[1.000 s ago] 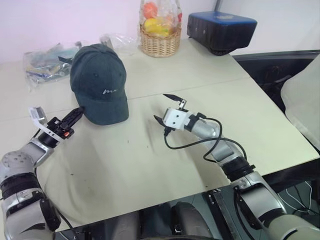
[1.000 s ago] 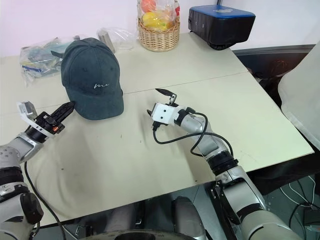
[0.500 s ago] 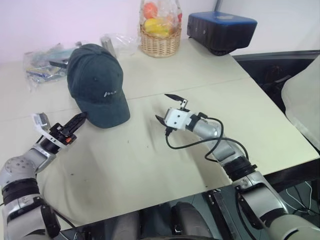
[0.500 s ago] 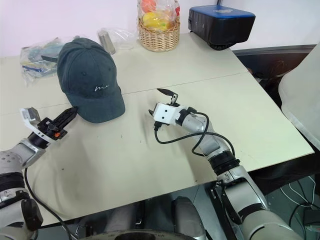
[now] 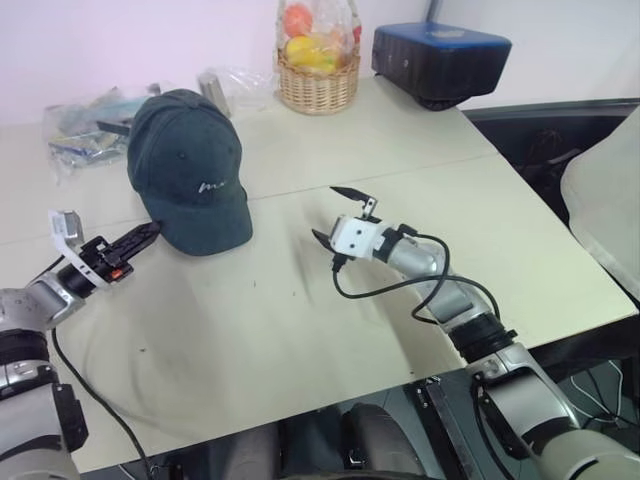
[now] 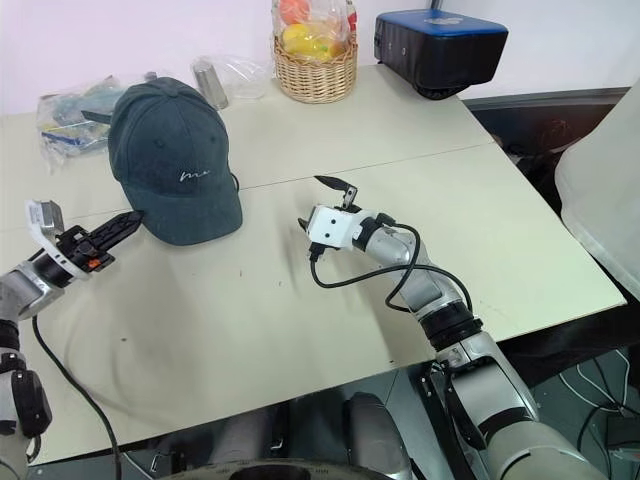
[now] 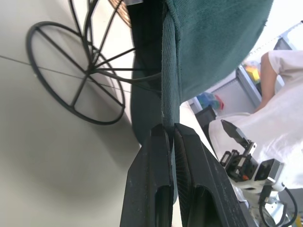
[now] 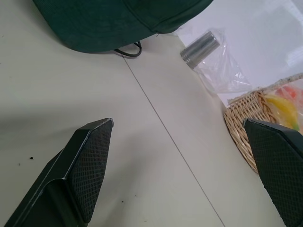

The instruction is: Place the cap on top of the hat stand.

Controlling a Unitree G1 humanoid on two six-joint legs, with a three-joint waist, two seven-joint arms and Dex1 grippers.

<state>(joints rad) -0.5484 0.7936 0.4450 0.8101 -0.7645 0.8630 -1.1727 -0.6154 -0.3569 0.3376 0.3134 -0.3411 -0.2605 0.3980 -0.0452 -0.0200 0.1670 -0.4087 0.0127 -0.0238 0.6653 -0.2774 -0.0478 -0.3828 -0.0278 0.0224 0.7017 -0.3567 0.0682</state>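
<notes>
Beige table [image 5: 300,330] carries it all. Nearest, the left gripper [image 7: 169,130] is pinched tight on the brim edge of the cap [image 5: 188,165], which sits draped over the hat stand [image 7: 80,71] just beyond its fingertips. Across from it, the right gripper [image 5: 335,212] hangs wide and empty. Farther back stands a wicker basket [image 5: 318,82].

The near half of the table [image 5: 300,340] is bare, so a pincer can pass freely there. At the far left, the cap [image 5: 190,170] covers the stand [image 7: 80,71] and blocks the way. Behind it lie plastic bags [image 5: 85,125]. A basket [image 5: 318,80] and a dark box [image 5: 440,60] stand along the far edge. The right pincer [image 5: 335,215] hangs over the middle.
</notes>
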